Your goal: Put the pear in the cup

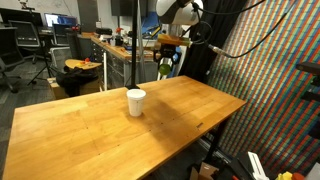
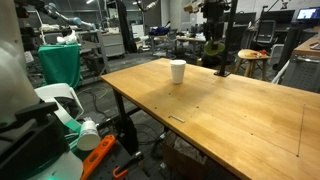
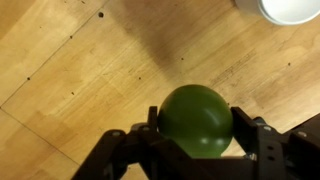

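Observation:
My gripper [image 3: 196,135] is shut on the pear [image 3: 195,120], a round green fruit held between both fingers above the wooden table [image 3: 70,70]. In both exterior views the gripper [image 1: 166,68] [image 2: 213,52] hangs in the air with the pear [image 1: 165,68] [image 2: 212,47] beyond the table's far edge region. The white cup [image 1: 136,102] [image 2: 178,71] stands upright on the table, apart from the gripper. In the wrist view only its rim [image 3: 290,10] shows at the top right corner.
The wooden table [image 1: 90,125] [image 2: 230,110] fills about a third of each exterior view. A round stool [image 2: 254,58] and workbenches with clutter stand behind it. A colourful patterned curtain [image 1: 285,60] hangs at one side.

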`<action>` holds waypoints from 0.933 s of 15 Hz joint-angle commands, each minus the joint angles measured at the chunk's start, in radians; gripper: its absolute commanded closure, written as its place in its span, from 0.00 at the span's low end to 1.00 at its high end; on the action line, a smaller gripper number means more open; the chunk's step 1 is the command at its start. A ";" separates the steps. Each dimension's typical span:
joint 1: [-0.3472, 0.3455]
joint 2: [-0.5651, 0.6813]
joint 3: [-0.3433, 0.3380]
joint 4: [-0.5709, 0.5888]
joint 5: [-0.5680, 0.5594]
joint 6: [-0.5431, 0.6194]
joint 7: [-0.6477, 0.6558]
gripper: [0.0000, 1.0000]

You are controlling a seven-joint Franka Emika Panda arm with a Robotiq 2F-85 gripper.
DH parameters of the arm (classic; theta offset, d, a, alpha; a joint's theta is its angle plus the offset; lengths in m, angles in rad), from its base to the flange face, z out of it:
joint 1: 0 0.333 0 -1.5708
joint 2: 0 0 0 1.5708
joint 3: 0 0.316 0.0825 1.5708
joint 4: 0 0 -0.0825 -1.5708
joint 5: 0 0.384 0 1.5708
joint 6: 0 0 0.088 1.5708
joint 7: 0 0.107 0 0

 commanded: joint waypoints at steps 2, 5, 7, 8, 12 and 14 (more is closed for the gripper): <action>0.045 -0.173 0.063 -0.168 -0.085 0.031 -0.016 0.52; 0.062 -0.237 0.114 -0.235 -0.106 0.033 -0.022 0.52; 0.068 -0.270 0.145 -0.275 -0.106 0.037 -0.031 0.52; 0.070 -0.281 0.158 -0.289 -0.102 0.040 -0.038 0.52; 0.078 -0.288 0.201 -0.324 -0.091 0.052 -0.077 0.52; 0.079 -0.266 0.216 -0.318 -0.093 0.062 -0.062 0.52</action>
